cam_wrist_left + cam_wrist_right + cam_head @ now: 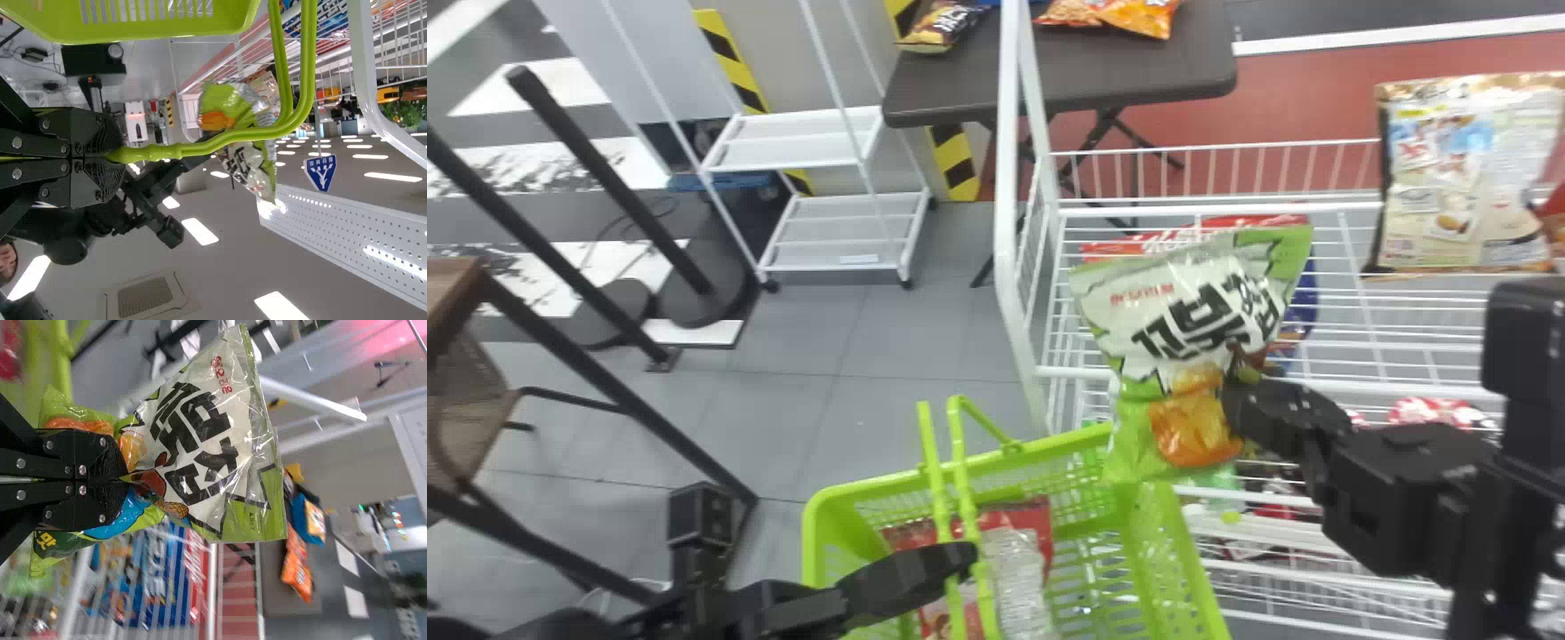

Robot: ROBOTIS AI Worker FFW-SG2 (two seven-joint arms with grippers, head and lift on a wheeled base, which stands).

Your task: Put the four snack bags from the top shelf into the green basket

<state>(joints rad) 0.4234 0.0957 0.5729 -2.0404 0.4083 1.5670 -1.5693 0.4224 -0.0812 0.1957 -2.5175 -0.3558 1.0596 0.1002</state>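
My right gripper (pixel 1240 396) holds a green and white snack bag (pixel 1192 320) pinched at its middle, above the green basket's (pixel 1165 560) right rear corner. In the right wrist view the right gripper (pixel 123 479) is shut on that bag (pixel 200 447), which bulges on both sides of the fingers. My left gripper (pixel 965 560) is at the basket's raised handle; in the left wrist view the left gripper (pixel 113 155) is shut on the green handle (pixel 233 137). A red bag (pixel 1032 520) and a clear, silvery package (pixel 1018 582) lie inside the basket.
On the white wire shelf (pixel 1360 209), a beige bag (pixel 1463 178) stands at the right, and a red and blue bag lies behind the held one. The shelf's white post (pixel 1007 178) rises left of both. A dark table (pixel 1129 71) stands beyond.
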